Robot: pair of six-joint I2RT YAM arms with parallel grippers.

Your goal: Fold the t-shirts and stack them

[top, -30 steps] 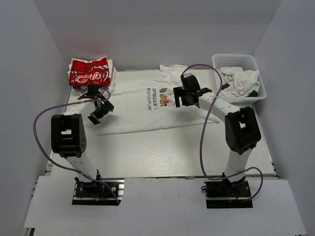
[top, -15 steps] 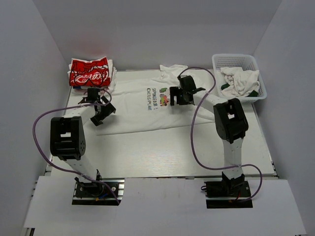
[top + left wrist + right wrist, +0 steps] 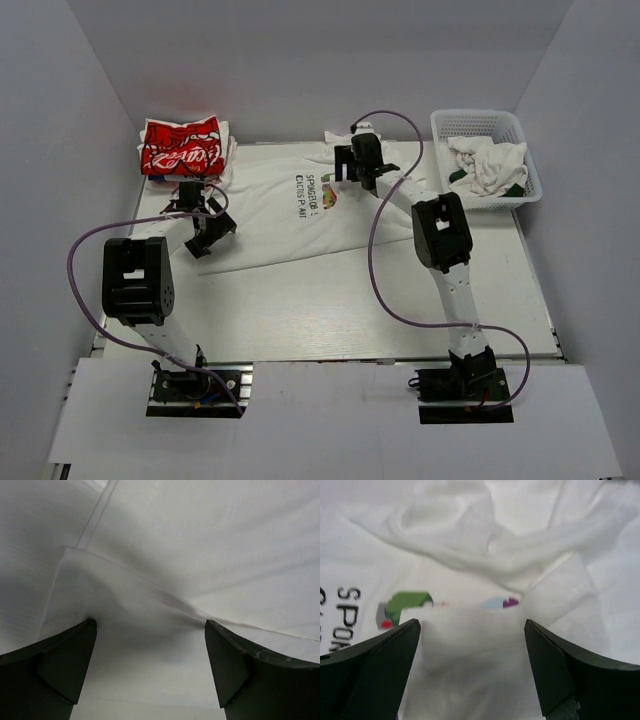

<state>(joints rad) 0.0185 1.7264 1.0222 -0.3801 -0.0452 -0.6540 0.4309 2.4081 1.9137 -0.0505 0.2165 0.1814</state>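
Observation:
The large white t-shirt (image 3: 290, 225) lies spread on the table, its cartoon print and dark lettering (image 3: 316, 194) near the middle. The folded red t-shirt (image 3: 180, 146) with white script sits on a white pile at the back left. My left gripper (image 3: 206, 226) is open at the white shirt's left edge, with a hemmed fold of white cloth (image 3: 150, 605) between its fingers (image 3: 62, 665). My right gripper (image 3: 354, 166) is open over the shirt's far part, and a white flap (image 3: 470, 640) between its fingers (image 3: 560, 670) covers part of the print (image 3: 407, 602).
A white plastic basket (image 3: 528, 160) at the back right holds crumpled white cloths. White walls enclose the table on the left, back and right. Purple cables loop from both arms over the table.
My right gripper has moved up and left across the shirt towards its far edge, and the shirt's right part has drawn in leftward with it. My left gripper has hardly moved.

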